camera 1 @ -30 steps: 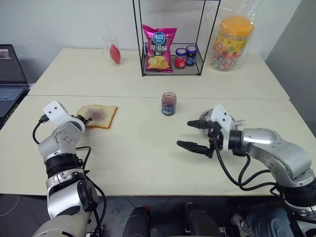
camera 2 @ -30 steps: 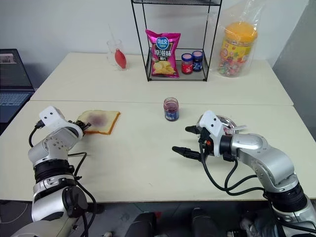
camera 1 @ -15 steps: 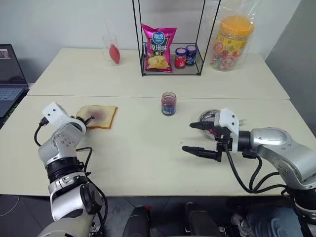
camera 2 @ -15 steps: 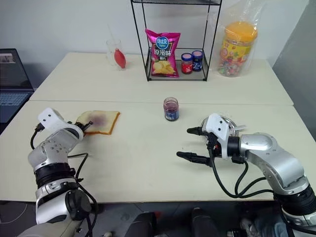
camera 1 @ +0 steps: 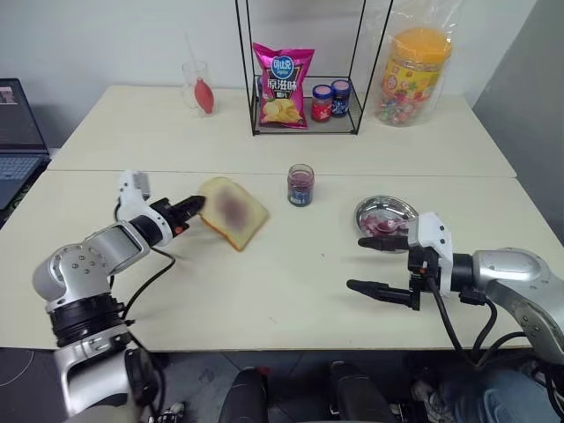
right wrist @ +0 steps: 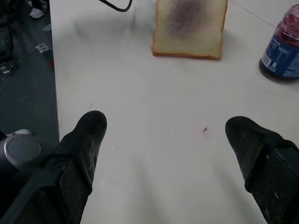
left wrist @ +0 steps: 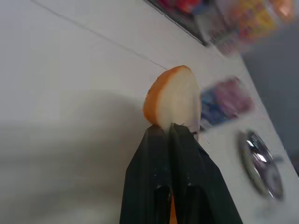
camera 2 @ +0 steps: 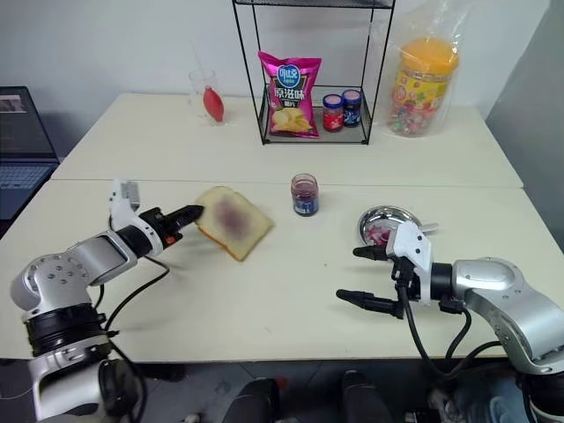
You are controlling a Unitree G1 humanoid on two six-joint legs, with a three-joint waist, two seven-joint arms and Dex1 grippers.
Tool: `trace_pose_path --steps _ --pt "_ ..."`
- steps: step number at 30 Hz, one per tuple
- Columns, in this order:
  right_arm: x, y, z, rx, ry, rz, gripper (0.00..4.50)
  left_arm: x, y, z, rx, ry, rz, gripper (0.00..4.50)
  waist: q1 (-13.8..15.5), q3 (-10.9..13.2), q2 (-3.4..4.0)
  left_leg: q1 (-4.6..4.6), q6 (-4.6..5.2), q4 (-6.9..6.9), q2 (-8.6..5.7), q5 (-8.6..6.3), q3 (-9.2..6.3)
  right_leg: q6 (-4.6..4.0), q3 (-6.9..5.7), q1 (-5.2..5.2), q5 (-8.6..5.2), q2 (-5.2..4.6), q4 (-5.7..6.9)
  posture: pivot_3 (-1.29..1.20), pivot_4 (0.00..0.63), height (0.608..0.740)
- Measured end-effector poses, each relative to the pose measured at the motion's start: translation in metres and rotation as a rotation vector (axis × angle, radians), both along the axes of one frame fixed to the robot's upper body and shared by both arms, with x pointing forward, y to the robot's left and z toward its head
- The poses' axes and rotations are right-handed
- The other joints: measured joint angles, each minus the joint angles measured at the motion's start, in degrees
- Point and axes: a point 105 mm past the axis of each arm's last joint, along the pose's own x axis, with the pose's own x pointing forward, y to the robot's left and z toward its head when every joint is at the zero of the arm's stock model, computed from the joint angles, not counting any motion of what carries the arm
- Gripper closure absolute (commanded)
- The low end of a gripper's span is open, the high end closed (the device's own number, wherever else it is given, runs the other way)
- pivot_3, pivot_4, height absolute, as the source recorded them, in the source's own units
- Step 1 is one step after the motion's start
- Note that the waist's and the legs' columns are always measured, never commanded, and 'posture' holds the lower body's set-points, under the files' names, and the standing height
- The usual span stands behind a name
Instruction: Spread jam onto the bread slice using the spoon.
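Bread in hand, spoon not yet picked up

On desk's left half, left pincer clenched on bread slice, lifted w/ smear up, near jam jar. Right pincer released, empty. Next, likely: set bread flat, fetch spoon.

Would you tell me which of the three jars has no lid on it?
The jam jar with the blue label, standing alone on the front table. The red jar and blue jar on the wire shelf wear dark caps.

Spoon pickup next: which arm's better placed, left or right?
Right, probably. The right gripper is open and empty, near the round metal dish where the spoon handle seems to stick out. The left gripper is shut on the bread slice, across the table.
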Motion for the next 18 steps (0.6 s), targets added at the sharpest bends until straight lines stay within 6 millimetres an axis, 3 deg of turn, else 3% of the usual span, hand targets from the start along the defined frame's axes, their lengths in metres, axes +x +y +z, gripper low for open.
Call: trace_pose_path --steps 8,13,15,18 --pt "-0.01 0.001 -0.004 0.006 0.007 -0.008 0.0 -0.024 -0.046 0.018 -0.022 -0.025 -0.368 4.46 -0.11 0.01 0.0 -0.05 0.0 -0.02 0.01 -0.01 0.03 -0.03 0.05 -0.02 -0.04 0.01 -0.07 0.0 0.15 0.74" --pt "-0.012 -0.003 -0.002 0.002 0.001 -0.036 0.0 -0.028 -0.061 -0.004 0.052 0.039 -0.492 4.46 -0.02 0.01 0.0 -0.03 0.0 -0.04 0.02 -0.01 0.02 -0.06 0.02 -0.03 -0.05 0.02 -0.05 0.0 0.15 0.74" --pt "-0.014 -0.003 -0.003 0.0 0.012 -0.039 0.0 -0.022 -0.064 -0.016 0.068 0.074 -0.503 4.46 0.13 0.01 0.0 -0.04 0.01 -0.02 0.02 -0.01 0.02 -0.07 0.02 -0.03 -0.05 0.02 -0.04 0.0 0.15 0.74" --pt "-0.016 -0.002 0.0 0.009 0.007 -0.048 0.0 -0.008 -0.071 -0.018 0.097 0.06 -0.528 4.46 0.24 0.01 0.0 -0.05 0.01 0.0 0.0 -0.01 0.04 -0.07 0.04 -0.02 -0.05 0.02 -0.06 0.0 0.15 0.74"
